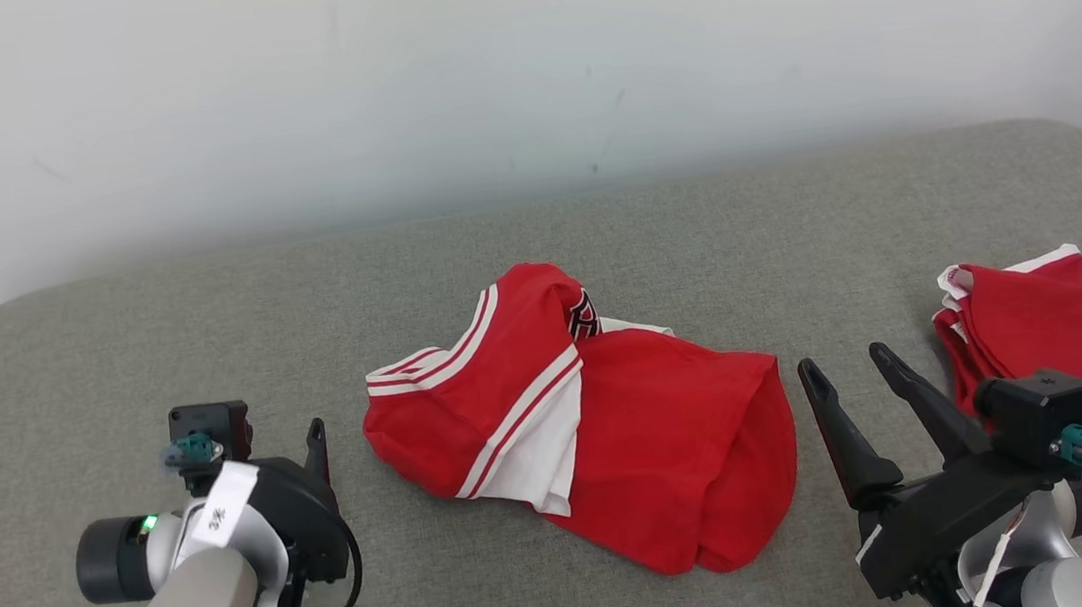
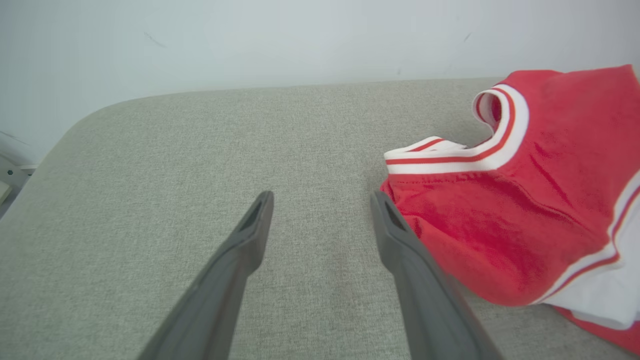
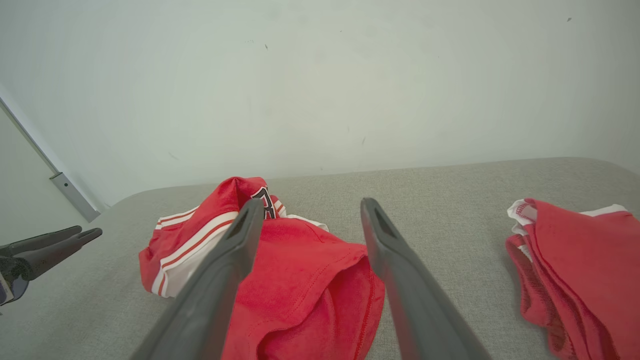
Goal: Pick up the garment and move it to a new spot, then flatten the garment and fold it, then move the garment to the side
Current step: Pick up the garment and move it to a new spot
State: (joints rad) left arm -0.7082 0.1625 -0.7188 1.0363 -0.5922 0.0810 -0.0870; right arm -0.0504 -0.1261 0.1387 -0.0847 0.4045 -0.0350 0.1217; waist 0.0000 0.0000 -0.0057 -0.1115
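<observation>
The crumpled red garment [image 1: 615, 436] is laid on the grey cushion [image 1: 200, 309]. The left gripper [image 2: 322, 200], at its nine o'clock, and the right gripper [image 1: 844, 362], at three o'clock, are held released and empty.

Garment [image 1: 676, 440] red, white-striped trim; second garment [image 1: 1058, 340] red; surface [image 1: 102, 339] grey fabric.

Garment [image 1: 665, 431] at table [image 1: 495, 248] centre, left gripper [image 2: 321, 197] to its left, right gripper [image 1: 846, 362] between it and second garment [image 1: 1058, 340]

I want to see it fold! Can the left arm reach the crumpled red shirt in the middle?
Probably yes: the left arm's jaws stand open beside the crumpled red shirt, bare cushion between.
</observation>
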